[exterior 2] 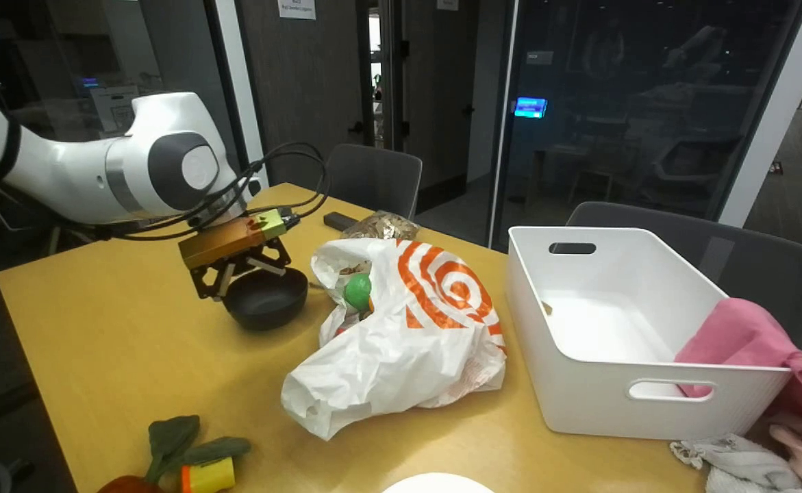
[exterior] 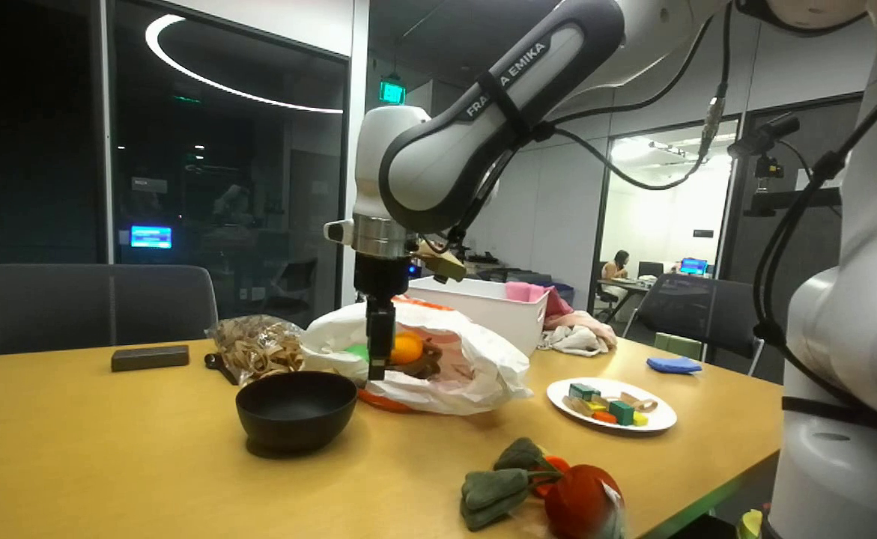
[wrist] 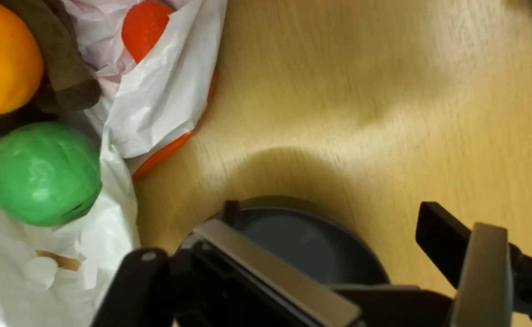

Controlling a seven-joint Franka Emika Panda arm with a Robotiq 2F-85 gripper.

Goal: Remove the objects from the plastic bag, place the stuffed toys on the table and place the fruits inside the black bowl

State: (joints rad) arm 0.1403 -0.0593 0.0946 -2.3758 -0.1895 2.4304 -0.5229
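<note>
The white plastic bag (exterior 2: 414,370) lies on its side on the table (exterior: 146,457), its mouth facing the black bowl (exterior: 296,419). Inside that mouth the wrist view shows an orange fruit (wrist: 4,59), a green fruit (wrist: 43,175), part of a brown stuffed toy (wrist: 72,86) and a red round thing (wrist: 144,29). The bowl looks bare inside where it shows. My gripper (wrist: 334,227) hangs over the bowl's side near the bag, fingers spread wide, nothing between them. A plush-looking dark green leafy toy (exterior: 494,494) with a red round part lies on the table.
A white bin (exterior 2: 592,404) with pink cloth (exterior 2: 743,335) stands beyond the bag. A white plate (exterior: 664,410) carries small coloured pieces. A clear bag of brown strips (exterior: 258,348) and a dark block (exterior: 150,358) lie behind the bowl. A yellow piece (exterior 2: 210,476) lies near the leafy toy.
</note>
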